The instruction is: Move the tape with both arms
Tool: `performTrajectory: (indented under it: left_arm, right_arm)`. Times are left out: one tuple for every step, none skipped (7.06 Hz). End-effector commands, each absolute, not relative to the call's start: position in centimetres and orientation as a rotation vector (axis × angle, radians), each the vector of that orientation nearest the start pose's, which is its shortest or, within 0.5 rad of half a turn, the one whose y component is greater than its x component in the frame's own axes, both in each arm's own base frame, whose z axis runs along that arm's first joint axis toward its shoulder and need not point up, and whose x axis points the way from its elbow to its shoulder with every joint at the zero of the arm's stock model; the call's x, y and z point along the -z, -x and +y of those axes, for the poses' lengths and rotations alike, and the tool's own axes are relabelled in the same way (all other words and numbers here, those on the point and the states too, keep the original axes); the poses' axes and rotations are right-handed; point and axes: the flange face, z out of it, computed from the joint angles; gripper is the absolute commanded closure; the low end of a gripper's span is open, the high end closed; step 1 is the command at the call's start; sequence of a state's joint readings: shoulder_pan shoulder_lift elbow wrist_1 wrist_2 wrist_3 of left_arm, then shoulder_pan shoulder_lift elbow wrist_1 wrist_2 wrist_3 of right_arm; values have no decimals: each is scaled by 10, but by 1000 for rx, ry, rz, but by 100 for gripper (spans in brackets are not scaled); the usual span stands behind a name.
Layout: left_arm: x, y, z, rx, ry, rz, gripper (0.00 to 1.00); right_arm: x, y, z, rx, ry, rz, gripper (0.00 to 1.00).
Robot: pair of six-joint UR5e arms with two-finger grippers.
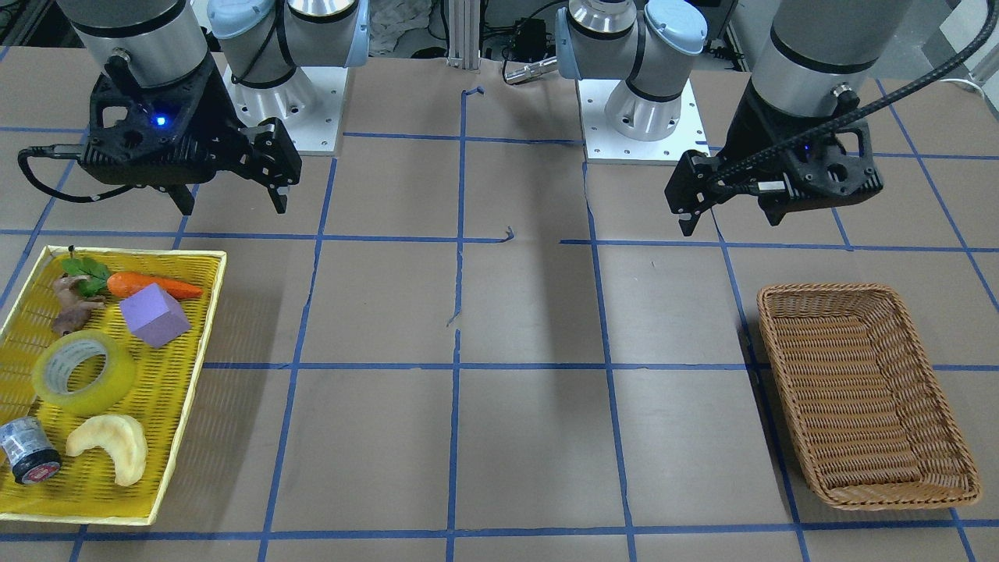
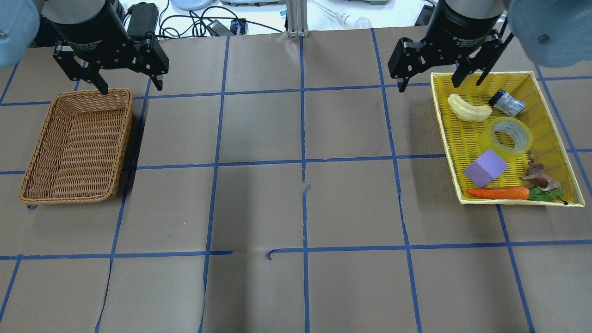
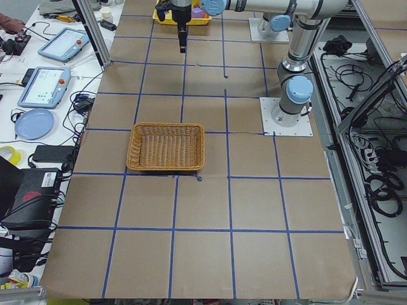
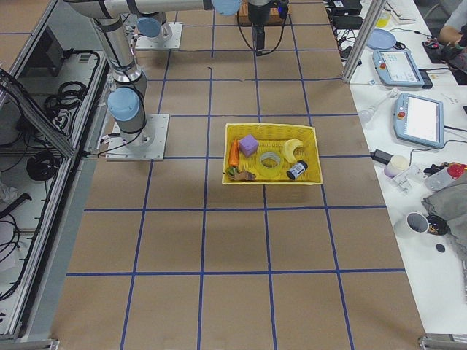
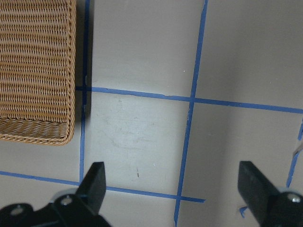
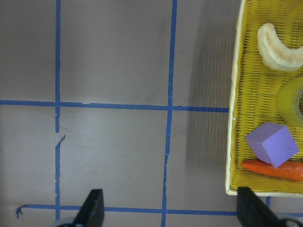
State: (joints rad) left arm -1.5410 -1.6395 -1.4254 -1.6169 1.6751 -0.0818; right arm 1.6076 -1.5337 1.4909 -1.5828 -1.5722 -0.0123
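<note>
Left tool [image 2: 130, 87] hangs with its fingers spread wide near the basket [image 2: 74, 148] at the bench's [image 2: 300, 208] left edge. I see right tool [image 2: 433, 84] equally spread beside the tray [image 2: 455, 134] at the right edge. Tape [image 2: 491, 144] lies inside that tray.

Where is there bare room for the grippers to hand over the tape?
The middle of the table, between the wicker basket and the yellow tray, is bare brown paper. The basket's floor holds nothing. The tray is crowded: the tape lies hemmed by the purple block, bread and grey cylinder.
</note>
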Motion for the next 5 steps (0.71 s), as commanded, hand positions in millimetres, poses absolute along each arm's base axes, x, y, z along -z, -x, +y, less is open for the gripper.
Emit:
performTrajectory:
  left_arm:
    - [-542, 104, -521, 29, 167, 2987, 0]
    - [-540, 105, -522, 23, 164, 2987, 0]
    - [-539, 108, -523, 21, 153, 2989, 0]
    - [-537, 110, -523, 17, 148, 2989, 0]
    - [-537, 111, -520, 5, 144, 2989, 0]
  right_arm:
    - [-510, -151, -508, 82, 77, 3145, 0]
    - [-510, -151, -508, 82, 84, 3145, 0]
    - [-513, -147, -511, 89, 87, 3148, 0]
    - [-515, -137, -513, 44, 58, 3152, 0]
    - [-521, -121, -520, 7, 51, 3152, 0]
